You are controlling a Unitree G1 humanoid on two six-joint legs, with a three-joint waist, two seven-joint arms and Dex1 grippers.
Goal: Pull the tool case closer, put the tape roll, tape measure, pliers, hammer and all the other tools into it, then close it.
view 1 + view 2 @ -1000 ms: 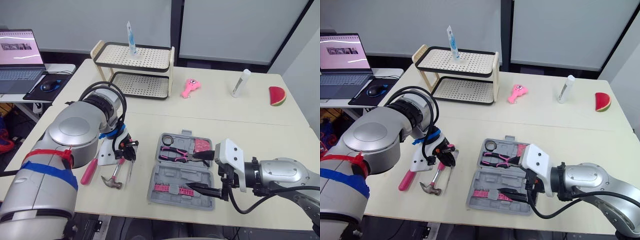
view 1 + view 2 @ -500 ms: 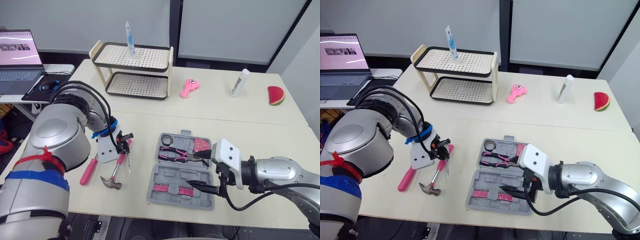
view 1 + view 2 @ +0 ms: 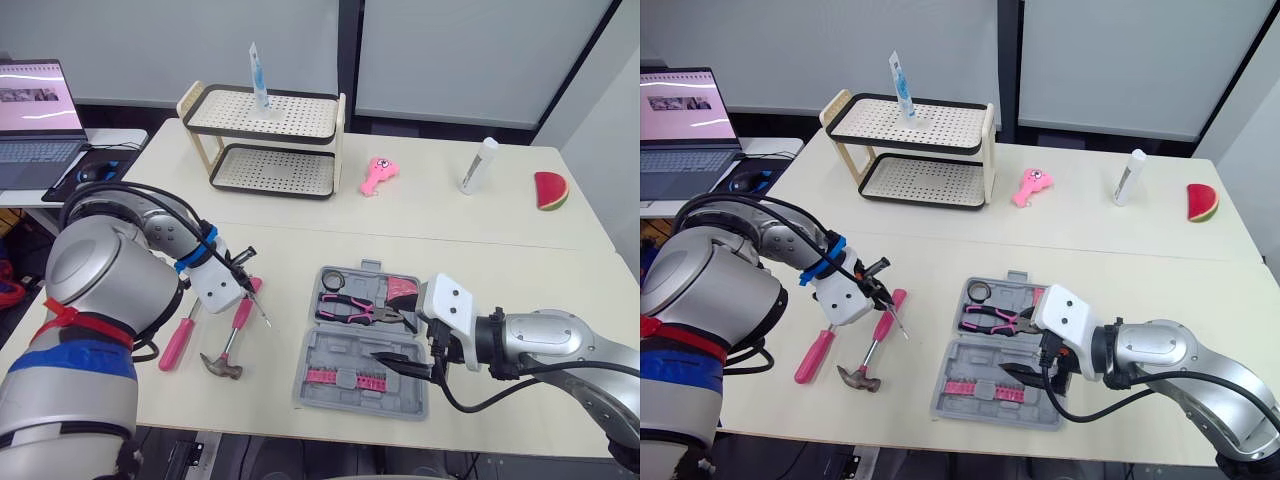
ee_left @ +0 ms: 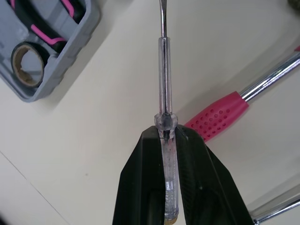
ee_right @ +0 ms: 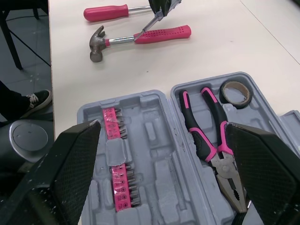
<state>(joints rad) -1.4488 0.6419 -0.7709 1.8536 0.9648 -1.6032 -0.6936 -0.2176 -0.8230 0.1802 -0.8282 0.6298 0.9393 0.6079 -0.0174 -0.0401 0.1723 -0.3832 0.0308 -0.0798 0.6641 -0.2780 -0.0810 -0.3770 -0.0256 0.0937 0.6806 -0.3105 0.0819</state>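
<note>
Tool case [image 3: 365,340] at lower centre, open flat, near the front edge of the surface [image 3: 480,240]. Already inside: pliers [image 3: 350,308], tape roll [image 3: 332,277] and pink tape measure [image 3: 403,290] in the upper half, pink bit strip [image 3: 345,379] in the lower half. To its left, loose on the surface: hammer [image 3: 232,335] and pink-handled screwdriver [image 3: 180,340].

Left gripper [image 4: 164,136] above the hammer handle, jaws clenched on a clear-handled screwdriver [image 4: 162,79], blade slanting down-right. Right gripper [image 3: 402,342] at the case's right edge, jaws released and wide apart, holding nothing.

Step in hand, by the look of it: set the clear screwdriver down on the surface beside the hammer. Lift clear of the hammer first, lower flat, then let go. Keep the right arm out of the path; probably useful for steadying the case.
</note>
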